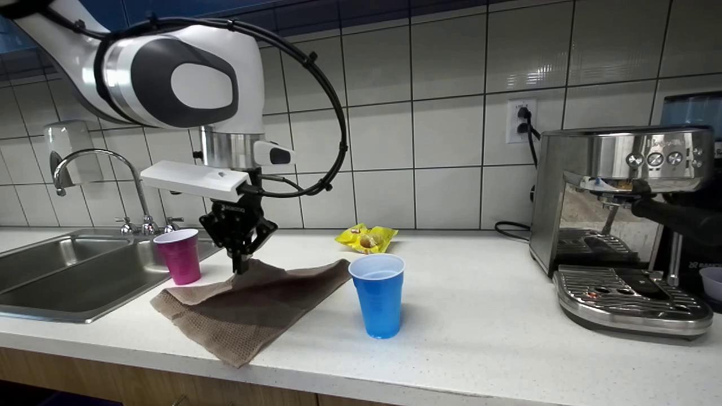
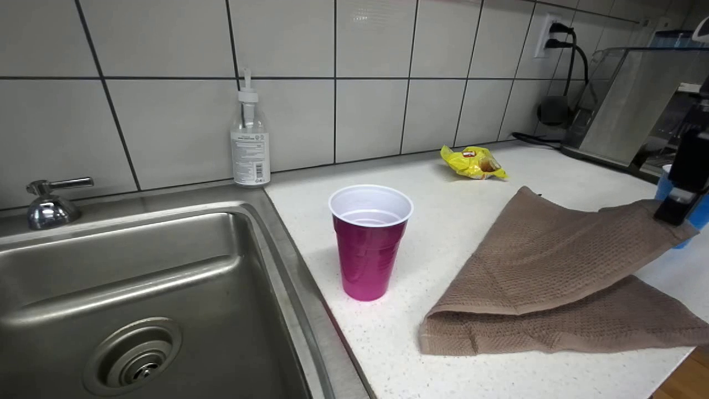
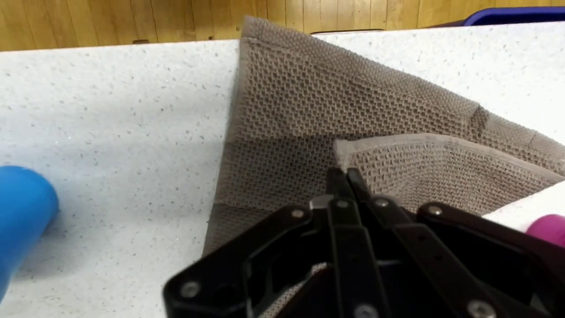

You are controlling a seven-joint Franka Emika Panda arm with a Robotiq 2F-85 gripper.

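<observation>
A brown waffle-weave towel (image 1: 242, 321) lies partly folded on the white counter, one corner close to the front edge. My gripper (image 1: 240, 266) points down over it, shut on a raised part of the cloth. In an exterior view the pinched fold of the towel (image 2: 559, 260) rises from the lower layer toward the fingertips. From the wrist view, the gripper (image 3: 346, 174) has its fingers together at a corner of the folded-over layer; the cloth between them is mostly hidden. A blue cup (image 1: 378, 299) stands upright beside the towel, and a magenta cup (image 2: 370, 260) stands by the sink.
A steel sink (image 2: 277, 288) with a faucet (image 1: 141, 192) borders the counter. Near the tiled wall lies a yellow packet (image 1: 366, 239). An espresso machine (image 1: 626, 225) stands at the far end, and a clear pump bottle (image 2: 250, 149) sits behind the sink's corner.
</observation>
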